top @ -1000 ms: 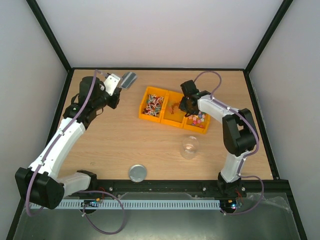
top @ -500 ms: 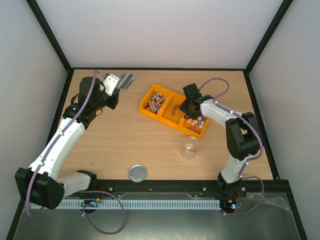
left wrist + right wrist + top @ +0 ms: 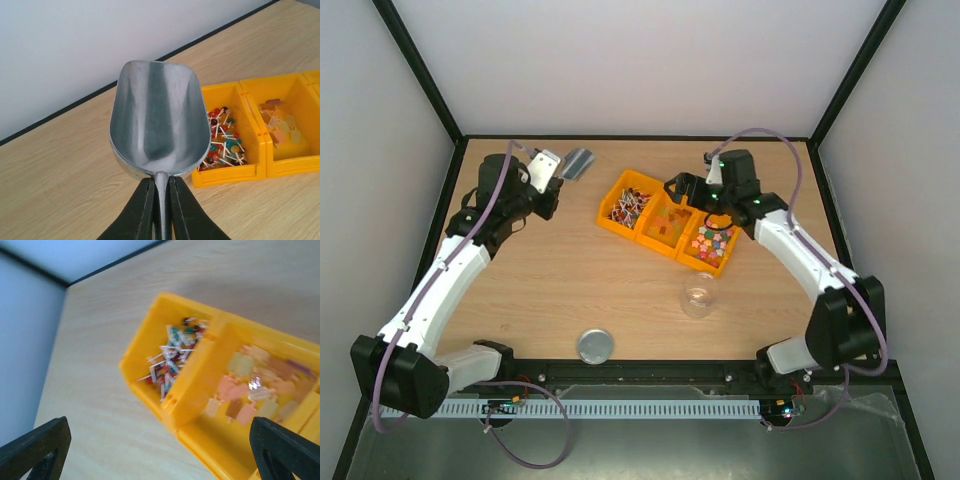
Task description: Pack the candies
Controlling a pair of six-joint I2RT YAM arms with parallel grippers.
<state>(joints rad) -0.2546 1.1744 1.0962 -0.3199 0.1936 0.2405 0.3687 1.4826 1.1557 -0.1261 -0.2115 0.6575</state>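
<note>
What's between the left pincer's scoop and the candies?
Nothing visible. The left pincer, shut on the scoop, hangs over bare table short of the yellow tray. The candies lie uncovered in the end compartment nearest the scoop. The open right pincer hovers by the middle compartment, not over the candies.

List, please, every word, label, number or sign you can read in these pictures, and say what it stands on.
None can be read.
The yellow bins, metal scoop, clear jar and round lid carry no visible print; any marks on the candies are too small to tell.
</note>
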